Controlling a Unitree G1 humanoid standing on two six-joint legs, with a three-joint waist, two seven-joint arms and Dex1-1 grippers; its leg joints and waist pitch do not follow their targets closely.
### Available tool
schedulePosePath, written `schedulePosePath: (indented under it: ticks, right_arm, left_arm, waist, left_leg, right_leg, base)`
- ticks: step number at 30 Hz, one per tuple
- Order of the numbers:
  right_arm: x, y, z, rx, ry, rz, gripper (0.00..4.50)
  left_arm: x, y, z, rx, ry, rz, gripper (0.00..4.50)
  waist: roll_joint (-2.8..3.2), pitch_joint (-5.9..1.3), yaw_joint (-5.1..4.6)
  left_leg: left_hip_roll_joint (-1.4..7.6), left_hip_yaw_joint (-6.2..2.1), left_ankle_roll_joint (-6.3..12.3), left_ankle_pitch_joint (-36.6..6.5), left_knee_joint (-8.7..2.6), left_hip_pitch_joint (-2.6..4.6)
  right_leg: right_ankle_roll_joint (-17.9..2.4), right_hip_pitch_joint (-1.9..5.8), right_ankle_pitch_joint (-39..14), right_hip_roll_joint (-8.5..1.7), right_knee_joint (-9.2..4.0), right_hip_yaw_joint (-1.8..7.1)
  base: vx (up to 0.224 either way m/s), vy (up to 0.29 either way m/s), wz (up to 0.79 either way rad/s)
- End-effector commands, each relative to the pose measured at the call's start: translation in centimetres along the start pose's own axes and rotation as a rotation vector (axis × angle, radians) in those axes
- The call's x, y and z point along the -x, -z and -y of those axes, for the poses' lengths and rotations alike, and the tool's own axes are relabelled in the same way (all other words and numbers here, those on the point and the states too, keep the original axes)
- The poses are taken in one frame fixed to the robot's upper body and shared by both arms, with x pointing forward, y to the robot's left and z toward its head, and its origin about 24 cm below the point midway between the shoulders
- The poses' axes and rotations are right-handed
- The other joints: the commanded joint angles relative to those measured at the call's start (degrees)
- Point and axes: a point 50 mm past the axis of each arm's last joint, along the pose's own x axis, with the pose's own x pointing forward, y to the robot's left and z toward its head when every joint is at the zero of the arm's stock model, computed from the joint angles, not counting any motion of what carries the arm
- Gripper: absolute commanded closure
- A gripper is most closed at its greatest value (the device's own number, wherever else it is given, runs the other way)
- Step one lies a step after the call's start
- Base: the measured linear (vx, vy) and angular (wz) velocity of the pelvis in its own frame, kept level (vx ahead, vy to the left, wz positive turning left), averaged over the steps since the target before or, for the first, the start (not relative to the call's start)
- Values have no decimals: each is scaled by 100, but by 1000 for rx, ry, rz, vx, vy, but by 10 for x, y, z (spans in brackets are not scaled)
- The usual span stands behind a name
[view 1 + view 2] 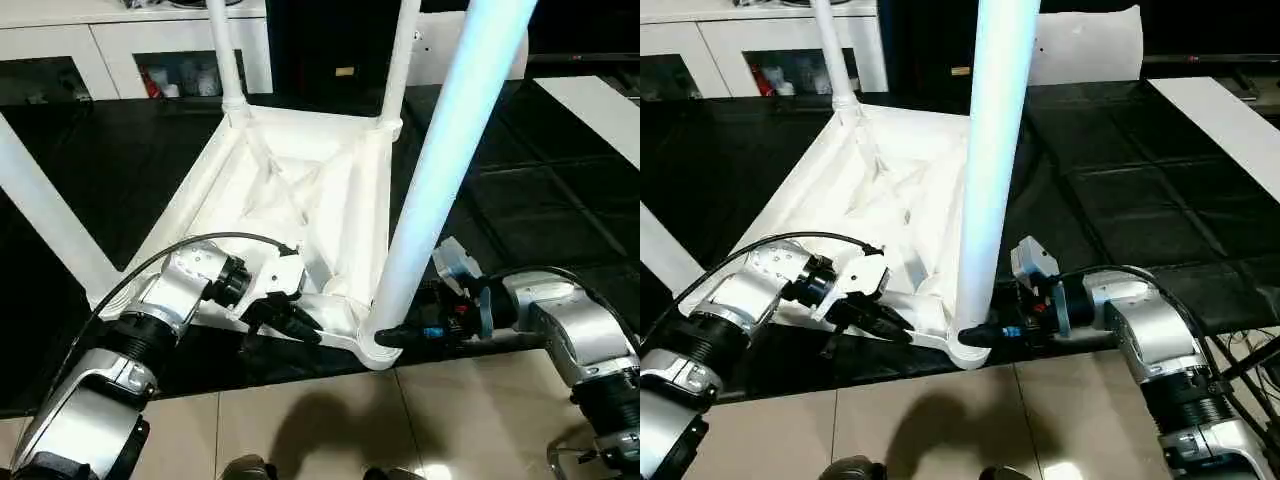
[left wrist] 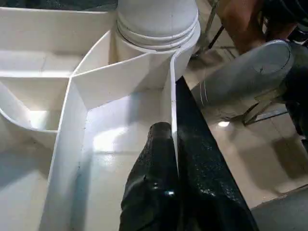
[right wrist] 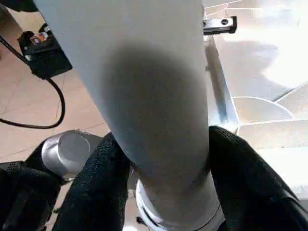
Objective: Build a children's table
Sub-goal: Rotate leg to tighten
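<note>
Dark glossy mat over a beige tile floor (image 1: 300,420), w/ a white cabinet (image 1: 120,55) w/ glass doors along the back wall. Children's table (image 1: 290,190) lies upside down on the mat, ribbed underside up, near edge just at the mat's front border. Legs stand up from the corner sockets: two thin ones at the far corners, far left leg (image 1: 225,50) and far right leg (image 1: 402,55), plus a big near leg (image 1: 440,170) rising from the near right corner, close to the camera. Another leg (image 1: 45,210) slants across on the left. Left gripper (image 1: 280,322) is at the near rim of the tabletop, close to the near right corner; wrist view shows its two black fingers (image 2: 159,187) pinched on the thin upright rim wall, one each side. Right gripper (image 1: 400,335) sits at the base of the near leg, fingers (image 3: 101,178) clamped around it just above the socket collar, one on each side.
</note>
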Motion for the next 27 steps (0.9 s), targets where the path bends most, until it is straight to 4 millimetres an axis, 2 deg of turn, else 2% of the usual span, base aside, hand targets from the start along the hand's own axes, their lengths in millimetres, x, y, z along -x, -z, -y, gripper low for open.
schedulePosePath:
  ticks: [1, 5, 8, 9, 10, 11, 13, 14, 15, 16, 19, 20, 23, 24, 26, 27]
  right_arm:
    - [-1, -1, -2, -3, -22, 2, 240]
    - [-8, 0, -5, -57, 19, 62, 244]
    - [-17, 2, -6, -97, 80, 105, 244]
    - [-23, 2, -4, -113, 146, 132, 245]
    - [-24, 2, -4, -115, 157, 137, 245]
    - [-38, 4, 4, -141, 298, 155, 245]
    - [-44, 5, 8, -158, 364, 159, 245]
    - [-46, 5, 9, -165, 388, 160, 245]
    - [-51, 4, 13, -193, 443, 172, 245]
    - [-59, 2, 17, -232, 503, 197, 246]
    - [-75, -5, 26, -292, 625, 214, 246]
    - [-84, -10, 32, -334, 696, 231, 246]
    - [-98, -20, 39, -388, 772, 262, 246]
    - [-98, -20, 39, -388, 772, 262, 246]
    - [-112, -30, 40, -346, 790, 267, 246]
    - [-112, -30, 40, -346, 790, 267, 246]
  left_arm:
    - [-1, -9, -2, -52, 49, 3, 450]
    - [-5, -11, -7, -28, -34, 42, 450]
    - [-10, -14, -12, 6, -123, 73, 450]
    - [-12, -14, -16, 27, -179, 70, 450]
    - [-13, -14, -17, 30, -188, 69, 450]
    - [-18, -17, -22, 83, -254, 102, 450]
    - [-23, -20, -25, 114, -293, 117, 450]
    - [-24, -21, -26, 125, -308, 122, 450]
    - [-28, -24, -29, 149, -338, 129, 450]
    - [-33, -29, -34, 179, -385, 146, 450]
    - [-41, -37, -43, 230, -490, 166, 450]
    - [-45, -43, -48, 257, -549, 184, 450]
    - [-50, -52, -53, 279, -619, 203, 450]
    - [-50, -52, -53, 279, -619, 203, 450]
    - [-55, -59, -53, 290, -647, 224, 450]
    - [-55, -59, -53, 290, -647, 224, 450]
  waist:
    - [-78, -407, -45]
    - [-68, -404, -32]
    - [-56, -389, -39]
    - [-51, -379, -51]
    - [-62, -357, -82]
    - [-70, -360, -95]
    - [-55, -317, -178]
    - [-89, -312, -252]
    - [-82, -319, -265]
    - [-79, -304, -368]
    - [-63, -309, -515]
    - [-73, -313, -542]
    - [-70, -334, -589]
    - [-55, -351, -598]
    - [-59, -388, -618]
    - [-59, -388, -618]
  left_leg:
    - [320, -73, 513, -591, -379, 54]
    - [320, -74, 505, -575, -380, 54]
    - [318, -78, 414, -738, -395, 74]
    - [318, -78, 386, -768, -403, 69]
    - [300, -92, 289, -916, -416, 79]
    - [285, -96, 263, -950, -422, 78]
    - [274, -98, 129, -1105, -439, 92]
    - [233, -132, 48, -1212, -451, 44]
    - [224, -125, 47, -1250, -442, 78]
    - [209, -126, 97, -1284, -430, 88]
    - [186, -143, 65, -1363, -417, 83]
    - [161, -124, 115, -1327, -402, 92]
    - [178, -129, 169, -1233, -415, 83]
    - [193, -134, 207, -1120, -425, 63]
    - [226, -126, 296, -856, -423, 36]
    - [226, -126, 296, -856, -423, 36]
  right_leg:
    - [-994, 356, -1447, -492, -406, 389]
    - [-977, 357, -1432, -491, -415, 394]
    - [-896, 338, -1729, -496, -458, 382]
    - [-877, 344, -1779, -491, -464, 384]
    - [-793, 333, -2089, -506, -513, 371]
    - [-745, 353, -2222, -506, -527, 359]
    - [-655, 305, -2583, -499, -567, 354]
    - [-480, 382, -2953, -509, -603, 302]
    - [-415, 357, -3079, -511, -643, 302]
    - [-391, 338, -3133, -495, -678, 306]
    - [-381, 318, -3230, -474, -693, 274]
    - [-355, 308, -3231, -468, -713, 288]
    - [-419, 315, -3005, -462, -689, 298]
    - [-517, 329, -2710, -456, -649, 309]
    - [-770, 352, -2001, -459, -551, 342]
    - [-770, 352, -2001, -459, -551, 342]
  base:
    - [0, 0, 0]
    - [0, 0, 0]
    - [0, 0, 0]
    - [0, 0, 0]
    - [0, 0, 0]
    - [0, 0, 0]
    - [0, 0, 0]
    - [0, 0, 0]
    - [0, 0, 0]
    - [0, 0, 0]
    - [0, 0, 0]
    - [0, 0, 0]
    - [0, 0, 0]
    - [0, 0, 0]
    - [0, 0, 0]
    - [0, 0, 0]
